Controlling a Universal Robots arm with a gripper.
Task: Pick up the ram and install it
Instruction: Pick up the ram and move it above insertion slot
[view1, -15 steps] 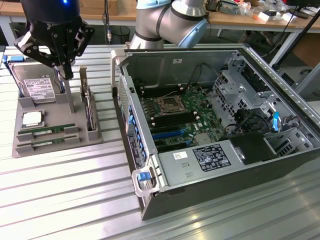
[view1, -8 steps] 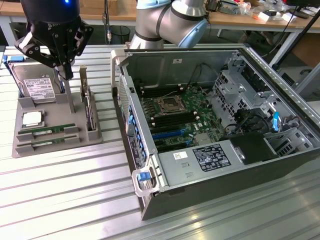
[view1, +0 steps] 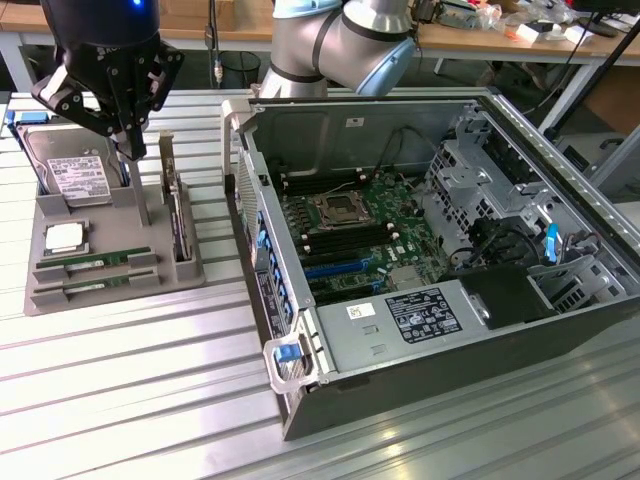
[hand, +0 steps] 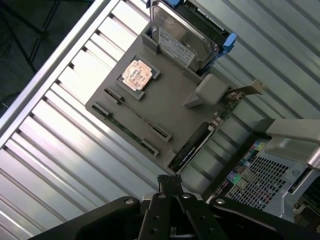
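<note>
Your open computer case (view1: 450, 385) sat at the exterior view's right, with the gray holder (view1: 110, 232) beside it at the left. Above that holder you had the gripper (view1: 128, 150) hanging, fingers pinched together on nothing. The hard drive (view1: 75, 175) stood in the holder near the gripper. The ram (view1: 95, 259) lay in its holder slot, untouched, with a second stick (view1: 95, 283) just beside it.

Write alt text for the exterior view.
The shut gripper hangs above a grey parts holder on a slatted metal table, where two ram sticks lie in their slots near a hard drive. To the exterior view's right lies an open computer case, motherboard exposed.
</note>
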